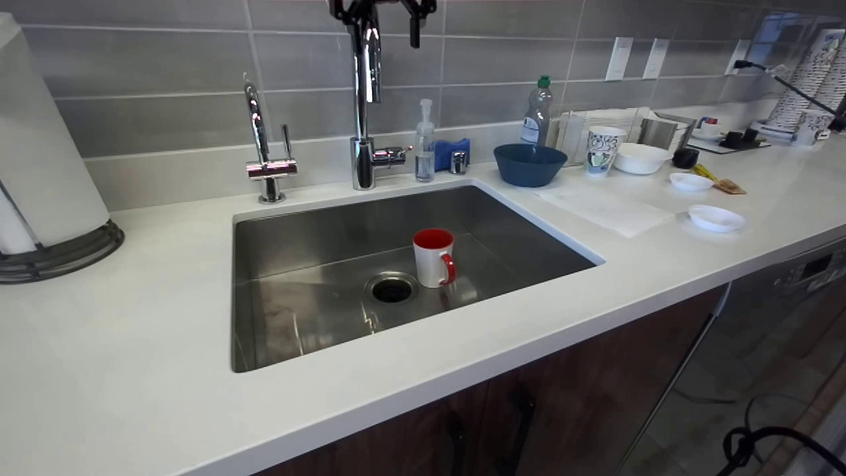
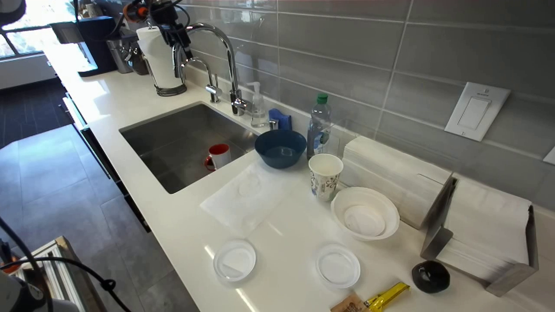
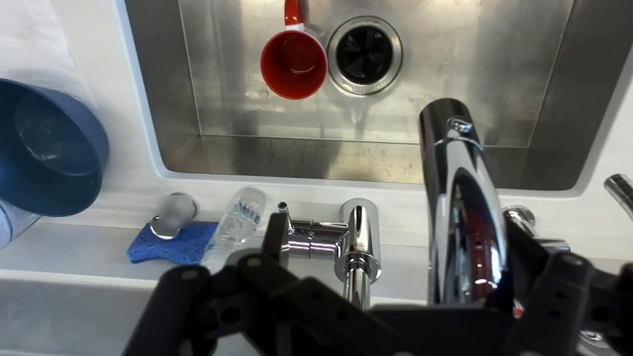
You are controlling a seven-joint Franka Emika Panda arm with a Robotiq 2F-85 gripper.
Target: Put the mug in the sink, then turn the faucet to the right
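The red-and-white mug (image 1: pixel 428 264) is found upright on the floor of the sink (image 1: pixel 317 228), just beside the drain (image 3: pixel 365 54), its handle (image 1: pixel 448 270) pointed away from the faucet (image 1: pixel 360 119); the first half of the task may thus be judged done, and the spot seems sensible, since a flat floor is offered there and the drain is left uncovered.

The jaws are held high, at the faucet; they are set wide, with the chrome spout (image 3: pixel 460 198) between them, much nearer to one jaw than to the other (whether it is touched cannot be told), and nothing is seen to be clamped; such a stance is presumably chosen so that the spout can be pushed sideways rather than squeezed; whether the turn is begun or finished cannot be judged.

Of writing, little can be made out; on the worktop (image 1: pixel 152 344), a pale label (image 1: pixel 530 129) is carried by the green-capped bottle (image 1: pixel 540 106), and a decorative print by the paper cup (image 2: pixel 324 182), yet no brand can be read on either; lettering is set round the metal ring (image 3: pixel 363 89) of the drain, too faint to be read with certainty; small marks are borne by the switch plate (image 2: pixel 477 110), likewise illegible.
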